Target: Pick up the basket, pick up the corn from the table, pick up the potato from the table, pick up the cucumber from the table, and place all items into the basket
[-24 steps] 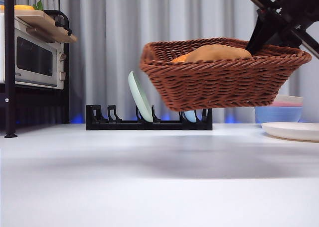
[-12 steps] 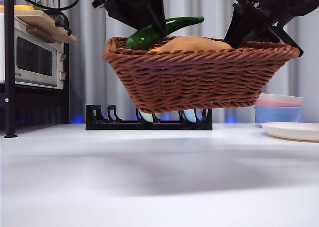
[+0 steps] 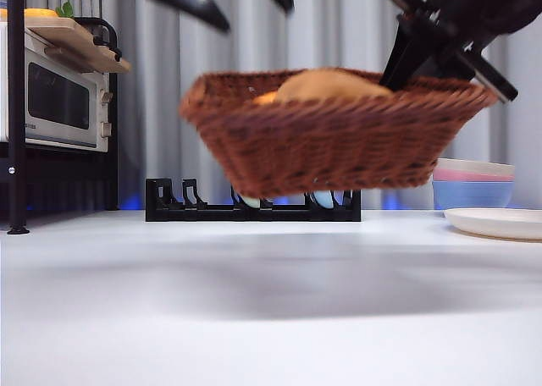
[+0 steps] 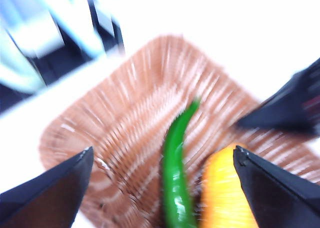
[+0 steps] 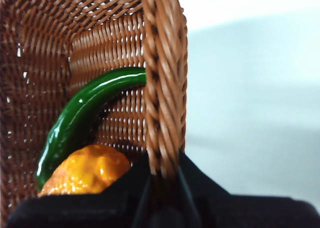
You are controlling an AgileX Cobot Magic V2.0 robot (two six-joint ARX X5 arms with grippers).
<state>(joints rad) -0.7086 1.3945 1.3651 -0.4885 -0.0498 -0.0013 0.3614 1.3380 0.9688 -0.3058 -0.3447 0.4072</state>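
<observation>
While held clear of the worktop (image 3: 271, 318) at frame centre by the right gripper (image 5: 162, 175) clamped on its braided rim, basket (image 3: 339, 136) hangs level enough to keep the load in. Cucumber (image 4: 176, 173) lying inside along the weave, just beside corn (image 4: 227, 193) at lower right of the left wrist view; potato (image 3: 332, 85) mounded above the rim in front view. Left gripper (image 4: 162, 183) spread wide and empty above the basket, likely clear of the drop, so all three items judged in.

cucumber (image 5: 85, 113), corn (image 5: 85, 175), potato (image 3: 330, 85) in basket (image 3: 339, 140)
</observation>
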